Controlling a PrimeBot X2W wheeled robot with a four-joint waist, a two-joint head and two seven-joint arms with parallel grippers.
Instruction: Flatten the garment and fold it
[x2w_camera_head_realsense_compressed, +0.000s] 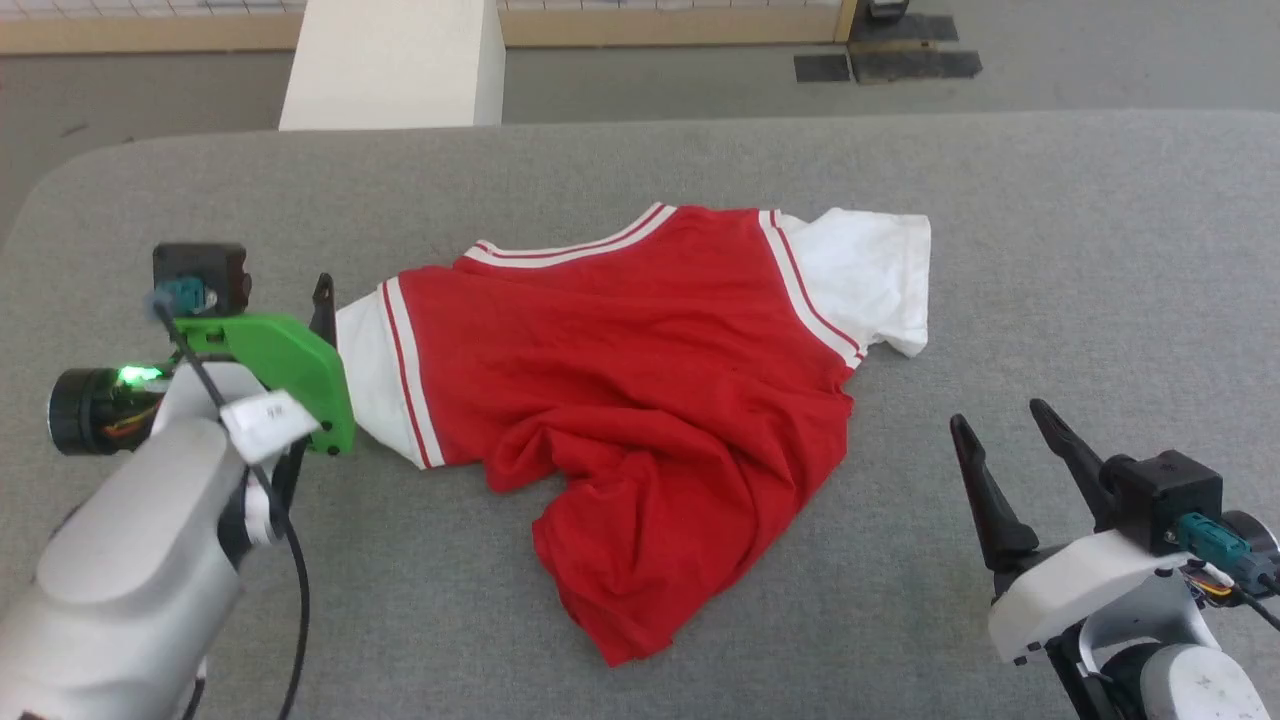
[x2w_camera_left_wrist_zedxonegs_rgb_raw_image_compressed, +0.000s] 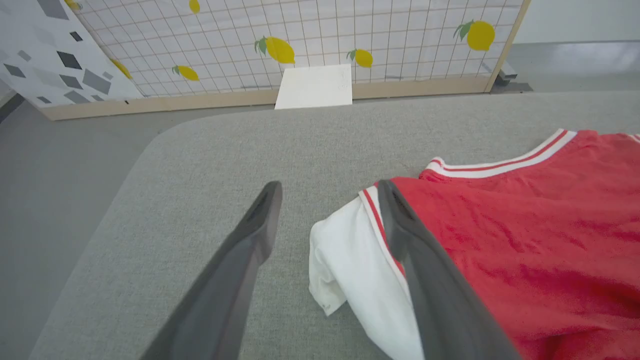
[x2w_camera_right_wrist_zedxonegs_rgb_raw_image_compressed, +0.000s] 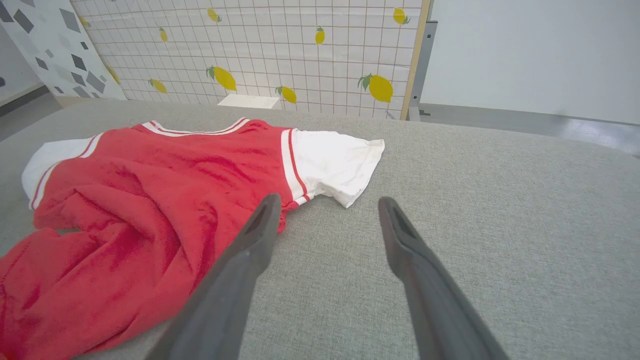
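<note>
The shirt (x2w_camera_head_realsense_compressed: 640, 380) lies on the grey bench (x2w_camera_head_realsense_compressed: 1050, 220) with a plain red side up and its striped collar at the far edge. A white sleeve sticks out at each end of it. The sleeve at the shirt's right end is spread flat, while the one at its left end is partly tucked under. The upper half of the shirt is fairly smooth. Its lower half is bunched into folds and trails in a crumpled tongue towards the near side, so the hem is not laid out straight. The left end effector (x2w_camera_left_wrist_zedxonegs_rgb_raw_image_compressed: 328, 186) is at the shirt's left end with its fingers spread apart and gripping nothing. One finger is over the red-striped seam where that sleeve meets the body, and the other is over bare bench just outside the sleeve. Neither tip touches the cloth. The right end effector (x2w_camera_head_realsense_compressed: 1000, 415) is also spread wide and empty, over bare bench to the right of the shirt's lower half and apart from it. Beyond the shirt's far side stand a white block (x2w_camera_head_realsense_compressed: 395, 65) and a lemon-printed grid panel (x2w_camera_left_wrist_zedxonegs_rgb_raw_image_compressed: 300, 40).
</note>
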